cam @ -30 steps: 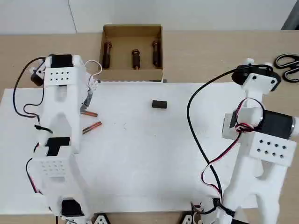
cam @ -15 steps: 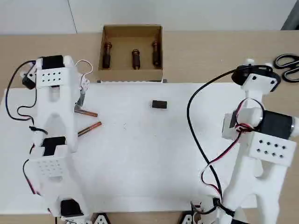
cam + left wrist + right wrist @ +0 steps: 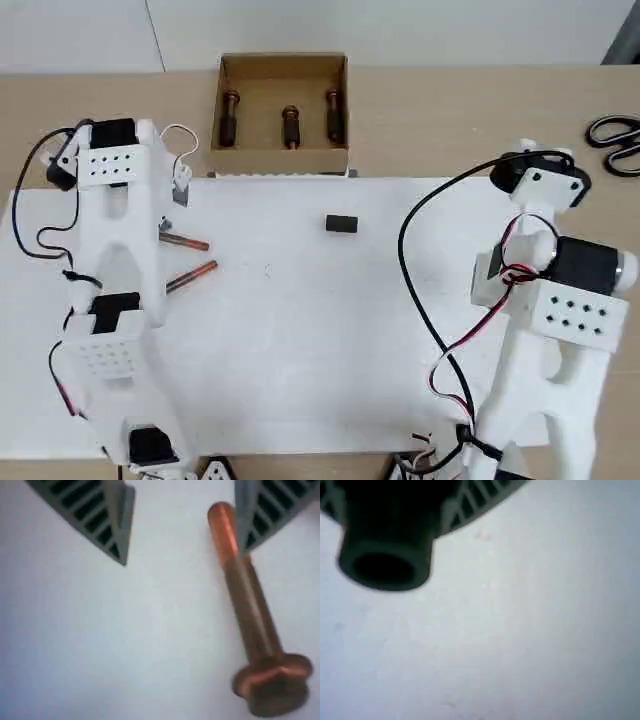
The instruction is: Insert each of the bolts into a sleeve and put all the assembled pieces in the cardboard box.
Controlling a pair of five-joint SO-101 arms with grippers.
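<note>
Change: left arm has drawn back toward the left edge of the white sheet and now sits over the tip of the far bolt; right arm has shifted slightly to the left and nearer.
Left gripper: jaws wide open with nothing between them, hanging just above the sheet; one ribbed finger sits just beside the plain end of the far bolt.
Far bolt: copper-coloured, lying flat on the left part of the sheet, head pointing left.
Near bolt: lying flat just nearer than the first, apart from it and angled.
Right gripper: closed on a black sleeve, whose open end faces outward above the right side of the sheet.
Loose sleeve: black, lying on the sheet's far middle, well apart from both bolts.
Cardboard box: on the table just beyond the sheet's far edge, holding three assembled pieces side by side.
Scissors: on the table at the far right.
</note>
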